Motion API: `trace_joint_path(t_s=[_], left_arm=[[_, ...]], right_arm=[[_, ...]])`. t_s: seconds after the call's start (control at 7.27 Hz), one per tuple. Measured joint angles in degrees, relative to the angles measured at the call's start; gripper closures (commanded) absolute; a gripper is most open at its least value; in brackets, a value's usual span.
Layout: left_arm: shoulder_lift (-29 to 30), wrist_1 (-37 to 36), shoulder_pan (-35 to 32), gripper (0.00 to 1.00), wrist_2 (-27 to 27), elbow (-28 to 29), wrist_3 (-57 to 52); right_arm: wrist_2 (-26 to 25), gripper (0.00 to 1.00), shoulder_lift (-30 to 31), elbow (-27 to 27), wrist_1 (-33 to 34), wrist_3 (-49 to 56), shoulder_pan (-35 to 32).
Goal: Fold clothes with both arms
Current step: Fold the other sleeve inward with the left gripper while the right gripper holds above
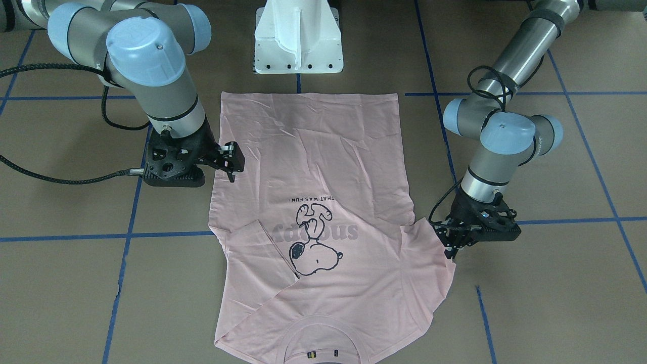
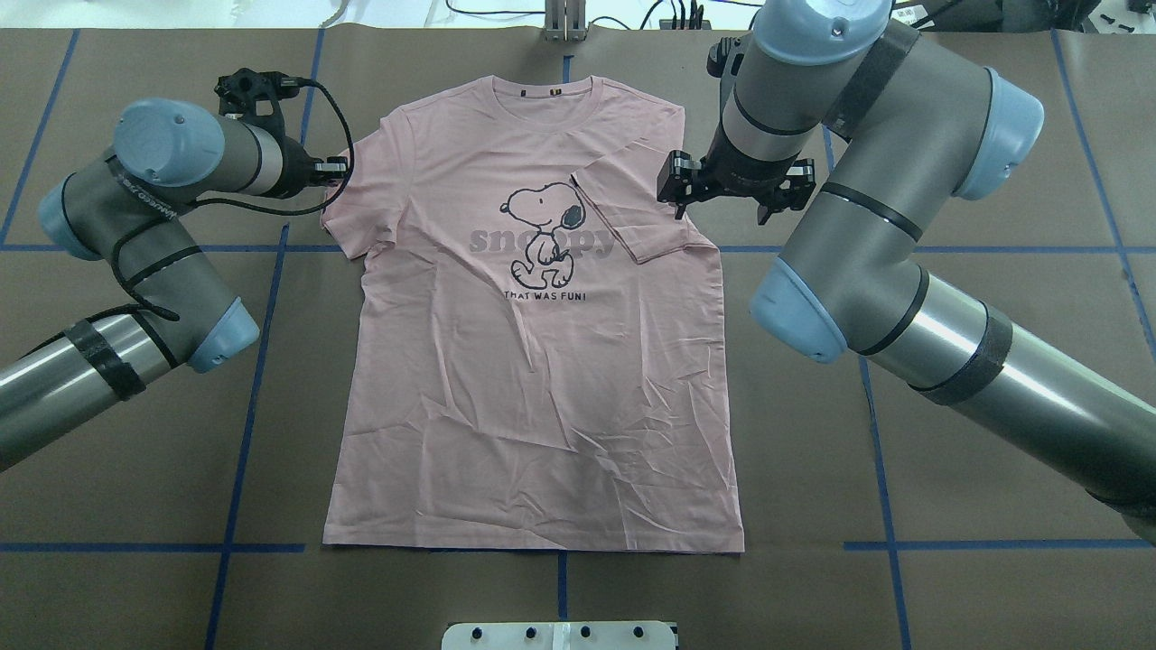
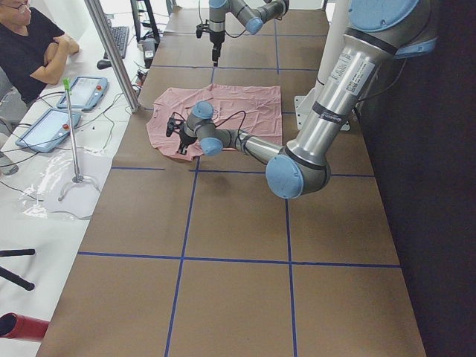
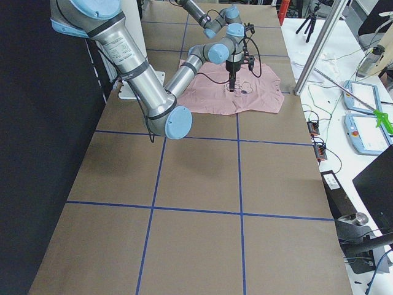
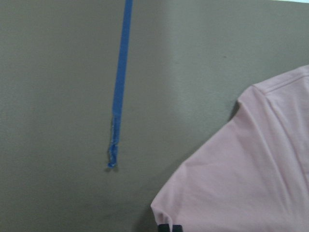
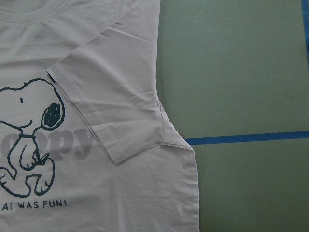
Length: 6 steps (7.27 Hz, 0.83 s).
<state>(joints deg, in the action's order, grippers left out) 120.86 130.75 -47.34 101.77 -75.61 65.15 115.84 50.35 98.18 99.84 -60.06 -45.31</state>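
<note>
Brown table [image 2: 948, 578] taped in blue squares, with a pink T-shirt [image 2: 533, 379] spread print-up at its centre.
Seen from overhead, the collar points to 12 o'clock and the hem to 6. The folded sleeve [image 2: 632, 217] at 2 o'clock lies turned in over the chest, its edge beside the end of the grey lettering [image 2: 492, 242]. The right gripper [image 1: 233, 163] hangs above that edge, jaws parted, holding nothing. The left gripper [image 1: 451, 248] sits at 10 o'clock, at the tip of the flat sleeve [image 2: 357, 194]. It pinches the cloth.
</note>
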Motion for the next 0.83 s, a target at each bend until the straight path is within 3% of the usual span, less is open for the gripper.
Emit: trace_joint_path(t_s=[0.14,0.41,0.69,0.83], left_arm=[[3.0,-2.2,0.7,1.00,0.6,0.0,4.1],[13.9,-3.5,2.5,1.00,0.7,8.7,11.4],[20.5,-3.0,3.8,0.00,-0.4,16.8,14.0],[21.0,-2.3,4.5,0.00,-1.8,17.7,14.1]], right_arm=[[0.0,0.00,0.0,0.0,0.0,0.0,0.0],[0.1,0.00,0.2,0.0,-0.2,0.2,-0.1],[0.1,0.00,0.7,0.0,-0.9,0.1,-0.1],[0.1,0.00,1.0,-0.1,-1.5,0.1,-0.1]])
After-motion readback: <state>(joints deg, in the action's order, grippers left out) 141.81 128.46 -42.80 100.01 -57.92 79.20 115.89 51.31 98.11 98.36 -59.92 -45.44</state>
